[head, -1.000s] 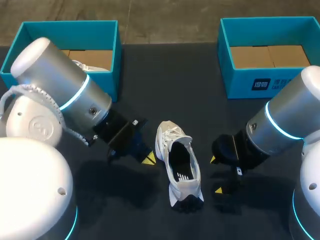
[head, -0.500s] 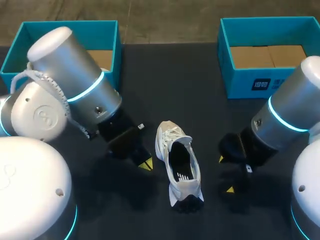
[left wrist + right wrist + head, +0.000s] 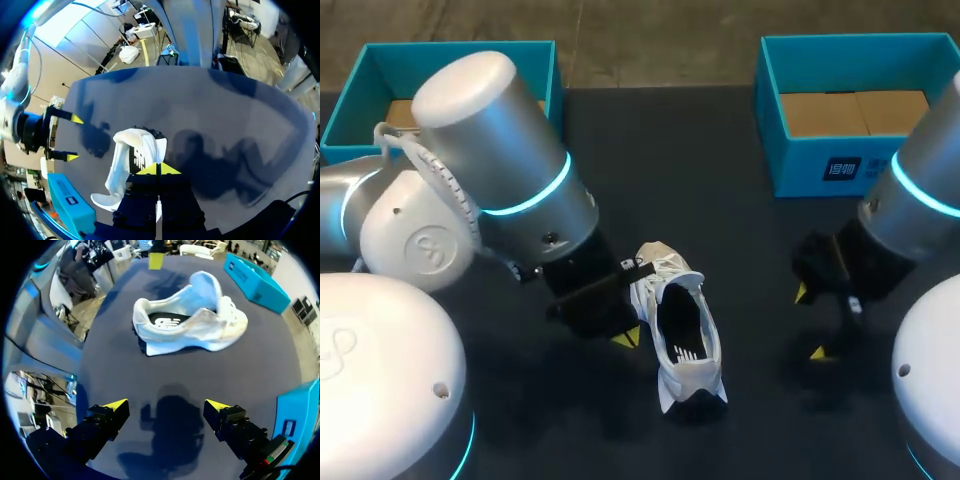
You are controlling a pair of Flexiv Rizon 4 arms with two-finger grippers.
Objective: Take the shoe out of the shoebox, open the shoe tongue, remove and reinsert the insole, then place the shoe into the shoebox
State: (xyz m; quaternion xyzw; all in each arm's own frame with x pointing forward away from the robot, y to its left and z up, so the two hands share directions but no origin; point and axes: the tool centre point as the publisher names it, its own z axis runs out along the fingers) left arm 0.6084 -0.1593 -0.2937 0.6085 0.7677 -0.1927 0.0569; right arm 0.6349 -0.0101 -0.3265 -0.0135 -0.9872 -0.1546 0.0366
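Note:
A white shoe (image 3: pixel 675 325) lies on the dark table (image 3: pixel 700 170), its opening up and the black insole (image 3: pixel 682 335) showing inside. My left gripper (image 3: pixel 625 338) is shut with nothing in it, its yellow tips above the shoe's left side. In the left wrist view the shut tips (image 3: pixel 158 169) sit just over the shoe (image 3: pixel 131 162). My right gripper (image 3: pixel 809 322) stands open to the right of the shoe, well apart from it. From the right wrist, the shoe (image 3: pixel 190 320) lies ahead of the open gripper (image 3: pixel 167 404).
A teal shoebox (image 3: pixel 380 62) stands at the back left, mostly hidden behind my left arm. Another teal shoebox (image 3: pixel 800 165) with a cardboard floor stands at the back right, close to my right arm. Bare table lies between the boxes.
My left arm has swung right, bringing its shut gripper nearer, still above the shoe. The right gripper has drawn back to the right, away from the shoe. The shoe has stayed put.

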